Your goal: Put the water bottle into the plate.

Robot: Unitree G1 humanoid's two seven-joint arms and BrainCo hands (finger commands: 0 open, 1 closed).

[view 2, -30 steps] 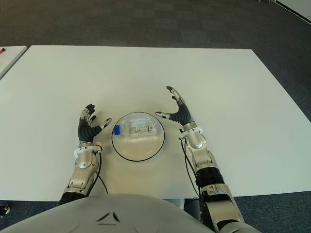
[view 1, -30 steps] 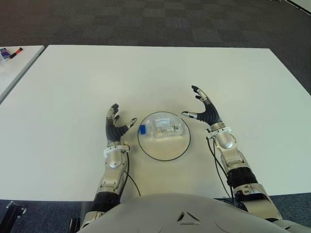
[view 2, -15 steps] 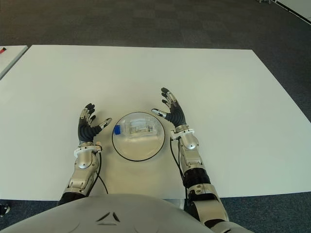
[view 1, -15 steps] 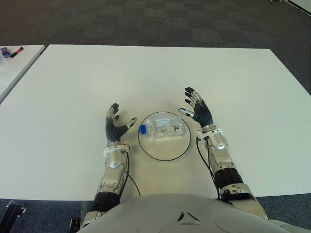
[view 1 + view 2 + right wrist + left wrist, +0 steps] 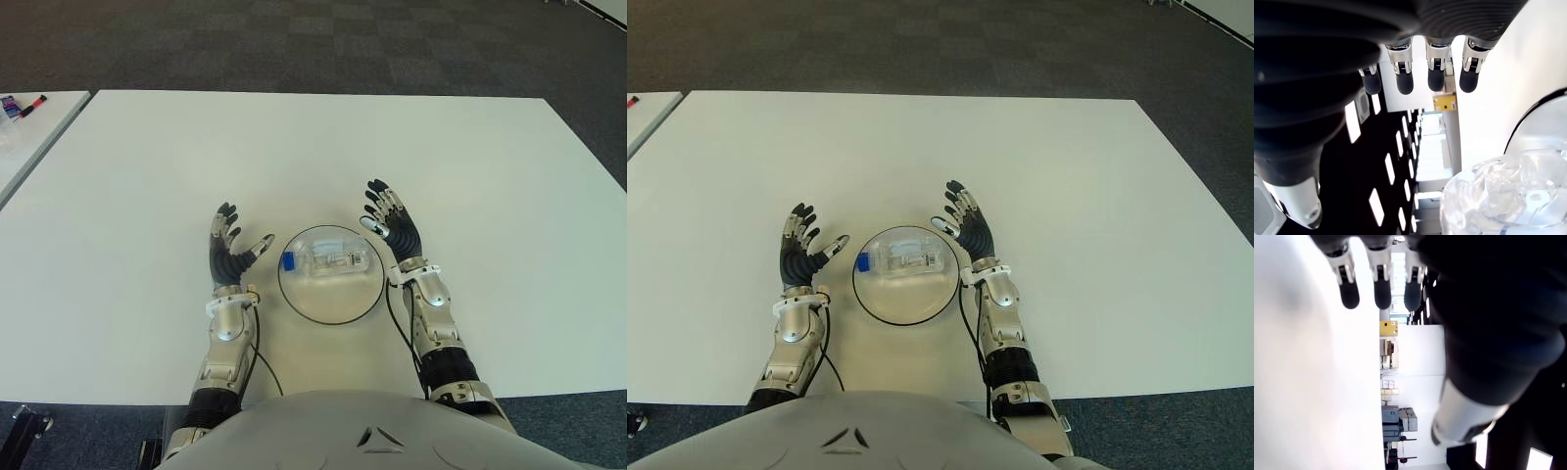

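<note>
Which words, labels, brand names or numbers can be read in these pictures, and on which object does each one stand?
No text is readable.
The water bottle, lying in the plate, has a label: too small and blurred to read.
The small items on the side table at far left: any print is too small to read.

Water bottle [image 5: 328,260]: clear, colourless plastic; blue cap.
Plate [image 5: 315,306]: translucent white, thin black rim.
Table [image 5: 294,147]: plain white, unpatterned.
Left hand [image 5: 228,255]: black ribbed palm and fingers, silver-white joints, black fingertips; silver wrist and forearm, black cable.
Right hand [image 5: 394,225]: same black, silver-white joints, silver wrist.
Floor [image 5: 294,44]: dark grey carpet in a checked tile pattern.
Second table [image 5: 29,127]: white, carrying small red, black and blue items.
</note>
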